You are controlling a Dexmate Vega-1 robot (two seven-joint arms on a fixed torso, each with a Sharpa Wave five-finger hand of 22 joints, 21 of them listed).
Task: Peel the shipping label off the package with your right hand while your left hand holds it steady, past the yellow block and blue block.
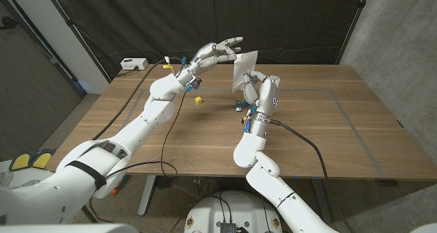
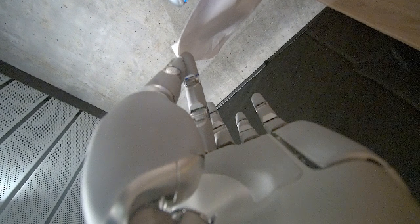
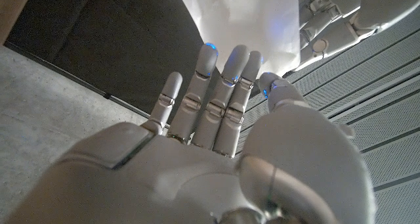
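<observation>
One wooden counter (image 1: 321,124) carries the scene, its far edge set against a dark curtain and, on the robot's right, a grey concrete wall. Two white arms rise over it, and between them one white package (image 1: 245,67) is held up in the air, clear of the counter, above its far middle part. The left robot hand (image 1: 213,54) reaches toward the package from the robot's left with its fingers stretched out; in the left wrist view the left robot hand (image 2: 197,152) has its thumb and one finger touching the upper left corner of the package (image 2: 220,17), so it appears to hold that corner in a pinch while the other fingers stay apart. The right robot hand (image 1: 261,91) stands upright just below and to the right of the package; in the right wrist view the right robot hand (image 3: 223,138) has its fingers extended side by side with their tips at the package (image 3: 243,14), but whether they grip it or only touch it cannot be told. The shipping label cannot be made out on the white surface. On the counter lie one small yellow block (image 1: 198,100), below the left robot hand, and one small blue block (image 1: 238,106), just beside the right wrist. One white box (image 1: 133,64) with a cable sits at the far left corner.
</observation>
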